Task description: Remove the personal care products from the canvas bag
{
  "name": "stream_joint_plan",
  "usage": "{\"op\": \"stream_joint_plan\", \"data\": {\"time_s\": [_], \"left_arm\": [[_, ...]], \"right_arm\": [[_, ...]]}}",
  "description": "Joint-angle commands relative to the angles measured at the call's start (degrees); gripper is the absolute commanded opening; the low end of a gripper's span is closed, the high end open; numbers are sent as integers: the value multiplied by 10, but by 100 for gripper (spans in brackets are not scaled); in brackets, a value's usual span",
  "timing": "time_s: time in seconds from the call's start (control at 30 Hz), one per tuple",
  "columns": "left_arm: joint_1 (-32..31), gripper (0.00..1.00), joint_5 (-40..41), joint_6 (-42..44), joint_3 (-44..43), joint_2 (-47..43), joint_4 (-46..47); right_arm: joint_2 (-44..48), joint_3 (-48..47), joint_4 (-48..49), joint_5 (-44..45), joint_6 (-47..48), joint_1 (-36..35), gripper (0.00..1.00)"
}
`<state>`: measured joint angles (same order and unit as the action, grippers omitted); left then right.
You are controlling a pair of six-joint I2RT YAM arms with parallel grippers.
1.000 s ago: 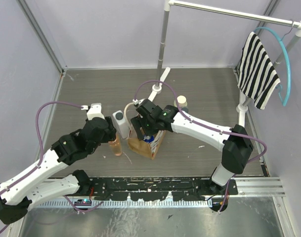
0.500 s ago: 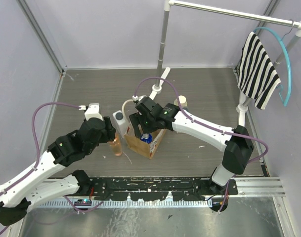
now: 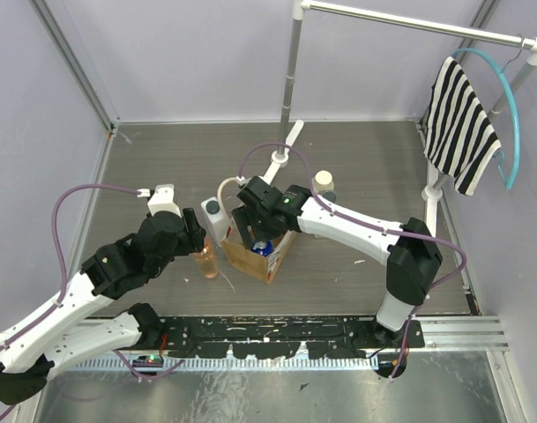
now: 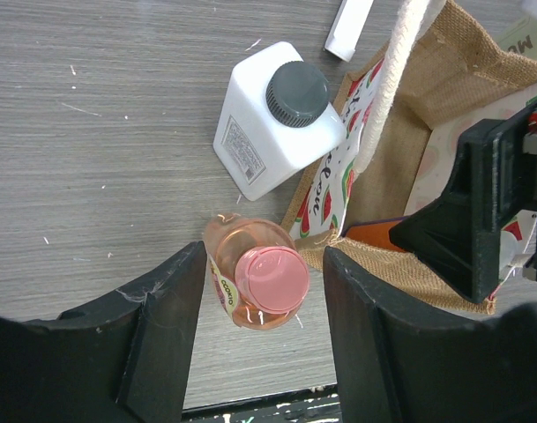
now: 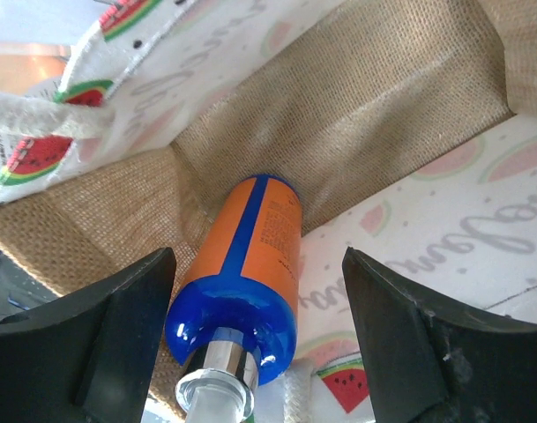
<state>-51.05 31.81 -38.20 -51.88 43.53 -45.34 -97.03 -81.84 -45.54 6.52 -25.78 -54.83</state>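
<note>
Item: canvas bag point(image 3: 253, 260), tan weave with watermelon-print lining and a cream handle, stood on the table point(image 3: 162, 167), a grey wood-grain surface with pale scuffs.
- Inside the bag: orange-and-blue bottle point(image 5: 250, 256), lying against the woven wall.
- Above the bag's mouth: right gripper point(image 5: 259, 264), jaws wide either side of that bottle, not touching it.
- Just beside the bag, on the left-arm side: peach-orange bottle point(image 4: 270, 278) with a pink cap, upright. The left gripper point(image 4: 264, 260) had its jaws wide around the bottle, a gap showing on both sides.
- Just behind that bottle: white squarish bottle point(image 4: 259, 132).
- Behind the bag: cream bottle point(image 3: 324, 181).
- Well right of the bag: striped cloth point(image 3: 462, 123) on a white rail point(image 3: 409, 22).
- Room: pale lilac walls point(image 3: 206, 53).
</note>
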Motion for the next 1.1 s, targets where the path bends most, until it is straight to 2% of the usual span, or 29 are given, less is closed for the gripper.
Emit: {"op": "stream_joint_plan", "data": {"time_s": [0.0,0.23,0.3,0.43,0.57,0.7,0.87,1.07], "left_arm": [[1,63,3,0,8,-8,-5],[0,64,1,-3,12,0,3],[1,64,1,-3,11,5,2],[0,64,2,-4,4,6,-9],[1,64,11,-4,-6,-7,-17],[0,64,21,2,-21,-29,-38],[0,64,26,11,-42,-45,-46],[0,62,28,12,-40,-48,-50]], "right_arm": [[11,-6,-34,18,-1,-11,82],[-7,-24,-87,-5,35,-33,78],[-16,-33,-97,-14,44,-35,71],[-25,-41,-96,-13,50,-35,49],[-18,-49,-74,-9,52,-35,38],[-7,-84,-70,4,60,-35,35],[9,-182,-97,53,82,-36,35],[25,-297,-117,167,105,-31,35]]}}
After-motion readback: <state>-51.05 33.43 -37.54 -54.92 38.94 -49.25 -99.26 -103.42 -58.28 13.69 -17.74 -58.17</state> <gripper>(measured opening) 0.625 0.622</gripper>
